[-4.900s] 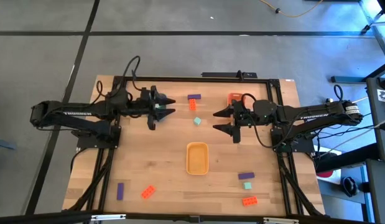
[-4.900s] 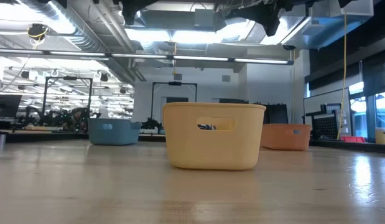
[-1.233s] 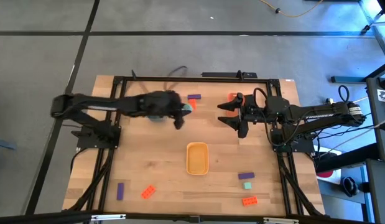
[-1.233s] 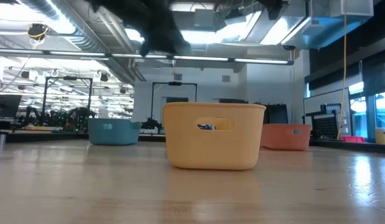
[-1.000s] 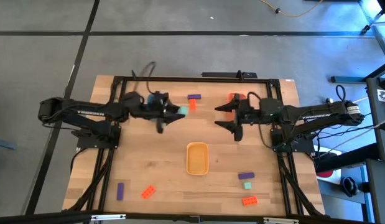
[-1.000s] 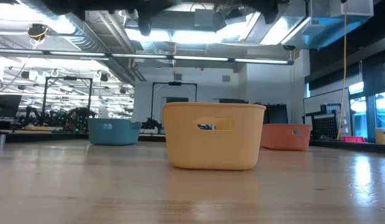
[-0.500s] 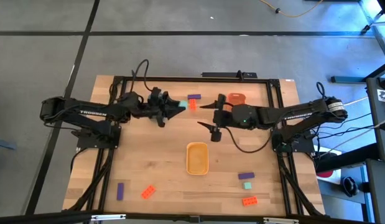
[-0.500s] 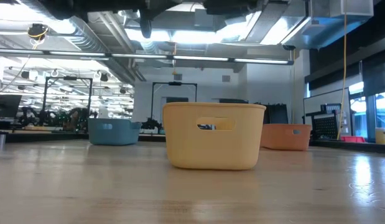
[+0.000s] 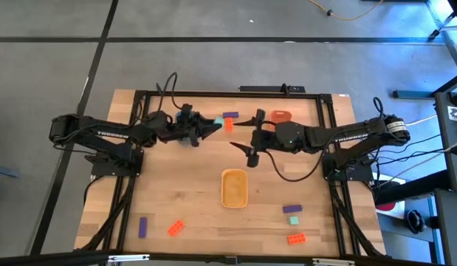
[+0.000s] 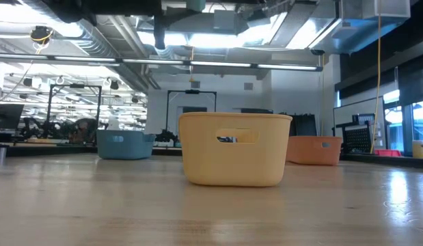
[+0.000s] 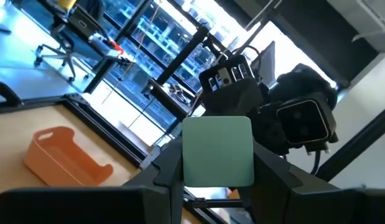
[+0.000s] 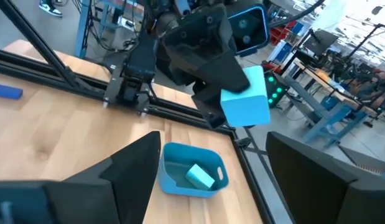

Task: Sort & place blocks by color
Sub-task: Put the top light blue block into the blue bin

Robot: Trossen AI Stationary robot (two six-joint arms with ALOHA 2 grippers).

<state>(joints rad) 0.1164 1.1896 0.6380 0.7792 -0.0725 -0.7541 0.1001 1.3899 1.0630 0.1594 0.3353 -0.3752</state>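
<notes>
My left gripper (image 9: pixel 215 123) is shut on a mint-green block (image 9: pixel 216 121) and holds it in the air right of the blue tray. The right wrist view shows that tray (image 12: pixel 192 169) with another mint-green block (image 12: pixel 199 176) lying inside. My right gripper (image 9: pixel 249 138) hangs open just right of the held block, pointing at it, and touches nothing. A purple block (image 9: pixel 230 115) and an orange-red block (image 9: pixel 228 125) lie on the table between the grippers. Several more blocks lie along the near edge. My left gripper pinches the mint-green block by two opposite sides (image 11: pixel 187 155) between its two fingers. The fingers lie roughly level and point toward the table's right. The block (image 12: pixel 245 96) sits at the fingertips, lifted clear of the table.
The yellow tray (image 9: pixel 234 188) stands mid-table and the orange tray (image 9: pixel 281 115) at the far right. Near the front edge lie a purple (image 9: pixel 142 227) and an orange-red block (image 9: pixel 176 228) at left, and purple (image 9: pixel 291 210), mint-green (image 9: pixel 293 220) and orange-red (image 9: pixel 296 239) blocks at right.
My left gripper has closed on the mint-green block and lifted it off the table. My right gripper has moved left from beside the orange tray toward the left gripper and has stayed open.
</notes>
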